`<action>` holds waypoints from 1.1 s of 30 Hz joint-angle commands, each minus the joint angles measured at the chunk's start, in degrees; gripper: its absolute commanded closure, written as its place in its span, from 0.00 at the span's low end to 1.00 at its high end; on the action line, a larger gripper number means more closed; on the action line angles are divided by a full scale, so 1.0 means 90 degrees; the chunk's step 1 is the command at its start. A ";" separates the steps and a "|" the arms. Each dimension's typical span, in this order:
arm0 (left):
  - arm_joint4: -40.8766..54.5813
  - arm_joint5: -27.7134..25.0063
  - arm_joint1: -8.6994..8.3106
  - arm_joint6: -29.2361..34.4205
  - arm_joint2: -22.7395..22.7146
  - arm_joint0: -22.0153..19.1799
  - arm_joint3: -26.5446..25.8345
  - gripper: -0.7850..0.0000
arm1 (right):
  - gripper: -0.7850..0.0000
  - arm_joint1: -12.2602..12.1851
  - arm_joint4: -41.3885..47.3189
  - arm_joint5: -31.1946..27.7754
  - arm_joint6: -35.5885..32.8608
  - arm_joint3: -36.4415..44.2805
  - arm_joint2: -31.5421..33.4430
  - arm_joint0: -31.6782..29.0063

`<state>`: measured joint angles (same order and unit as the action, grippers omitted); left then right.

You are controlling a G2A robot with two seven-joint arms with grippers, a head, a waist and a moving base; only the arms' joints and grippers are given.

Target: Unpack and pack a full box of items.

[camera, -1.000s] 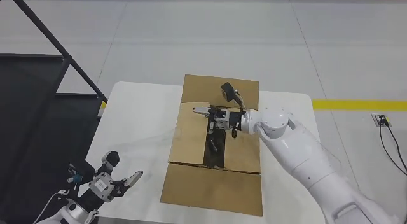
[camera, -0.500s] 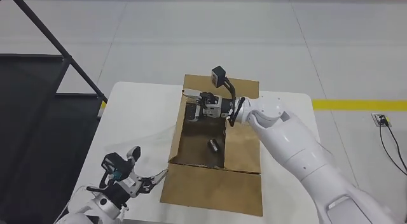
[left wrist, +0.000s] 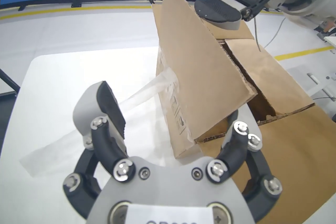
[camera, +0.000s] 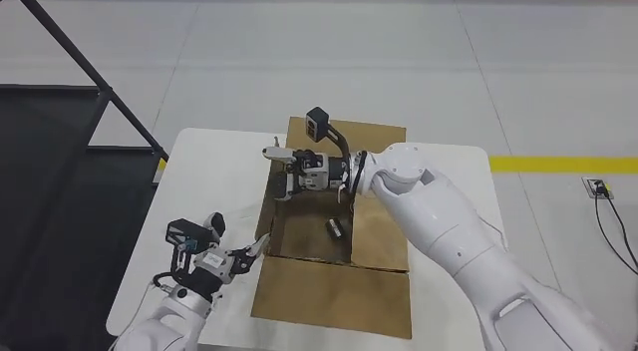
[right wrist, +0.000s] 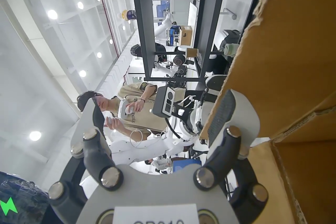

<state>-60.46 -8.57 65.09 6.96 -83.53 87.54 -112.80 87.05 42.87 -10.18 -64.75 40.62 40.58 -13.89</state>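
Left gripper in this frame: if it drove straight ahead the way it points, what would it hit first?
Most likely the raised flap of the cardboard box. It stands straight ahead of the open left gripper, its lower corner already by one finger. A loose clear tape strip passes the other finger. Depth is uncertain.

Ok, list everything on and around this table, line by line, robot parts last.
cardboard box: one, brown, middle of the table, flaps open
small item: one, dark, lying inside the box; too small to identify
tape strip: one, clear, trailing from the box's side wall onto the table
table: one, white, under the box
rack: one, black, beside the table
left gripper: one, grey and black, open, at the box corner next to the tape strip
right gripper: one, grey and black, open, one finger against a raised box flap
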 commanded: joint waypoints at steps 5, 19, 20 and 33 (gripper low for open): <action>0.0420 0.0260 0.0026 -0.0188 -0.0264 0.0091 0.0047 0.00 | 0.00 0.0106 0.0035 -0.0214 -0.0230 -0.0361 0.0045 0.0082; 0.0978 0.0156 -0.0015 -0.0176 -0.1417 0.0319 0.0829 0.00 | 0.00 -0.0389 -0.0036 -0.1004 -0.0373 -0.0856 0.1199 -0.0141; 0.0957 0.0140 -0.0019 -0.0139 -0.1452 0.0300 0.0901 0.00 | 0.00 -0.0426 -0.0038 -0.0997 -0.0374 -0.0830 0.1275 -0.0177; 0.0399 -0.0705 -0.0043 -0.0337 -0.1390 0.0512 0.0579 0.00 | 0.00 -0.0811 -0.0787 -0.0874 0.0309 -0.0164 0.1888 -0.0683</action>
<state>-55.30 -12.73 64.81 3.86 -96.25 91.13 -106.14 79.86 36.57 -18.23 -63.24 38.46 57.47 -19.64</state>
